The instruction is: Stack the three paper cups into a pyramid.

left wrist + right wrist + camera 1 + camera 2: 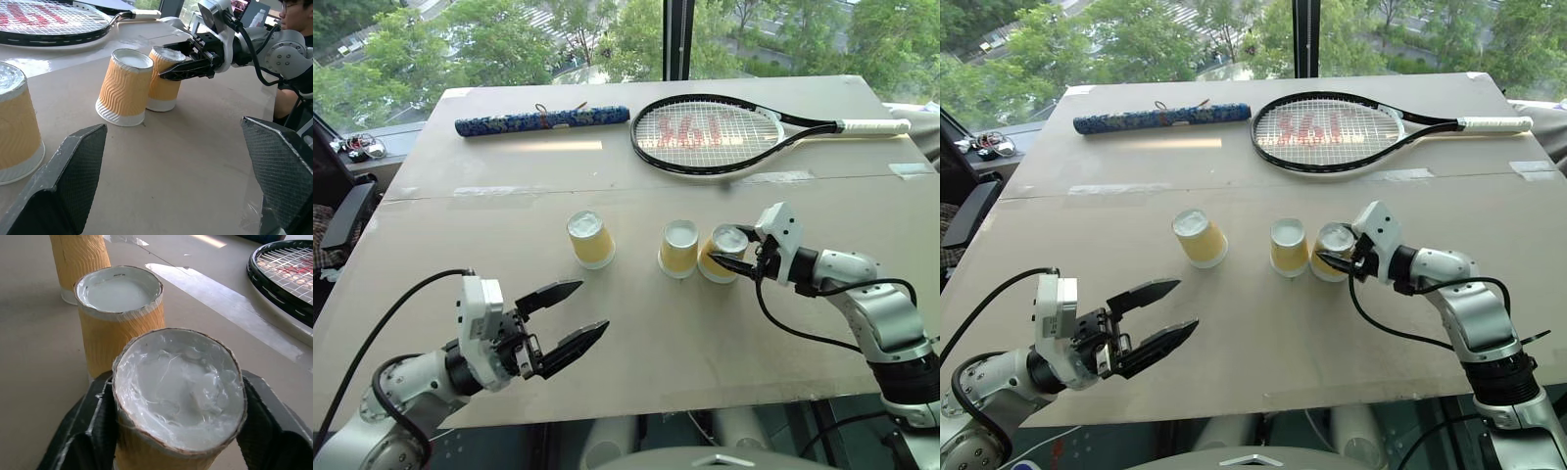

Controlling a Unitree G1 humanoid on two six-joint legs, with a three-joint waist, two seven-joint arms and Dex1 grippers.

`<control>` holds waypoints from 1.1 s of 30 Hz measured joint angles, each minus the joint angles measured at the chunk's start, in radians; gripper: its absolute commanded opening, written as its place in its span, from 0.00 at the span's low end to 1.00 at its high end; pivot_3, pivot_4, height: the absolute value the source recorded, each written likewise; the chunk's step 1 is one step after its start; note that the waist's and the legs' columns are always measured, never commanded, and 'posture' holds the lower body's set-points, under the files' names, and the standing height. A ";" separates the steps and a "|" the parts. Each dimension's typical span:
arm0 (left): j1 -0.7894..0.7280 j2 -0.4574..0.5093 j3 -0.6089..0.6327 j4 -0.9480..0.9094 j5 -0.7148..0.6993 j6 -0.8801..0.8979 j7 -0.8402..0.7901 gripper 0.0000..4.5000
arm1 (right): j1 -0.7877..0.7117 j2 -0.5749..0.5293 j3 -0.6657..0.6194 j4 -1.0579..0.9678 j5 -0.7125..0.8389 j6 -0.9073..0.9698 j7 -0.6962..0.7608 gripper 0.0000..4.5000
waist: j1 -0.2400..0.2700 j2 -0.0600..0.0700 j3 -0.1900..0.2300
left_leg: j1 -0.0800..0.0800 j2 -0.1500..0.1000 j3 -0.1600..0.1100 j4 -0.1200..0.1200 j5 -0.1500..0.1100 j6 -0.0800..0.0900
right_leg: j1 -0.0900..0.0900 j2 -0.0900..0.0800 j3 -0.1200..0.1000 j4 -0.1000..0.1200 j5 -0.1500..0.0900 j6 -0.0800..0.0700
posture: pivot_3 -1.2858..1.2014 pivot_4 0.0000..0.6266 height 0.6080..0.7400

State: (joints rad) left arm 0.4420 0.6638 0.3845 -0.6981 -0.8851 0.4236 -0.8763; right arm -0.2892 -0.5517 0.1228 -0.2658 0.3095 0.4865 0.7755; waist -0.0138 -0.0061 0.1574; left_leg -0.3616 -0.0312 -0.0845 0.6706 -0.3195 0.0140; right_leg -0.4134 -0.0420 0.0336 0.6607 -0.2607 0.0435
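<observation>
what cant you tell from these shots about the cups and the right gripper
- Right gripper around the right cup: every view leaves unclear whether the fingers press the wall or have let go; in the right wrist view the cup covers their inner faces.
- Middle cup and right cup: touching or just apart cannot be told.
- Left cup: cut off by the left wrist view's edge.
</observation>
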 measured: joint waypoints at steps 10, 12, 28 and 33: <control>-0.024 -0.020 0.000 0.060 0.040 -0.023 0.012 1.00 | 0.015 -0.017 -0.101 -0.018 0.105 -0.138 0.113 0.98 | 0.002 0.001 0.000 | 0.000 0.000 -0.001 0.000 0.000 0.000 | 0.000 0.000 -0.001 0.000 0.000 0.000 | 0.52 0.24 1.00; -0.049 -0.019 0.003 0.104 0.061 -0.024 0.015 1.00 | 0.024 -0.038 -0.136 -0.018 0.124 -0.166 0.143 0.98 | 0.003 0.001 0.000 | -0.001 0.000 -0.001 0.000 0.000 0.000 | 0.000 0.000 -0.002 0.000 0.000 0.000 | 0.52 0.24 1.00; -0.559 -0.031 -0.214 0.583 0.352 -0.076 0.027 1.00 | 0.379 -0.158 -0.335 -0.294 0.323 -0.270 0.296 0.98 | 0.006 0.000 -0.001 | 0.000 -0.001 -0.002 0.002 0.000 0.000 | 0.002 -0.001 -0.004 0.001 0.000 0.001 | 0.52 0.24 1.00; -0.664 -0.056 -0.276 0.713 0.413 -0.140 -0.014 1.00 | 0.452 -0.159 -0.348 -0.374 0.339 -0.265 0.266 0.98 | 0.004 -0.001 -0.001 | -0.001 -0.001 -0.003 0.003 0.000 0.000 | 0.002 -0.001 -0.004 0.001 0.000 0.001 | 0.52 0.24 1.00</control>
State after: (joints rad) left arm -0.2221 0.6077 0.1083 0.0145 -0.4724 0.2837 -0.8903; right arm 0.1625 -0.7111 -0.2250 -0.6400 0.6485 0.2210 1.0412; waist -0.0096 -0.0069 0.1566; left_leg -0.3623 -0.0325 -0.0879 0.6732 -0.3195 0.0140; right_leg -0.4117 -0.0429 0.0295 0.6617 -0.2604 0.0440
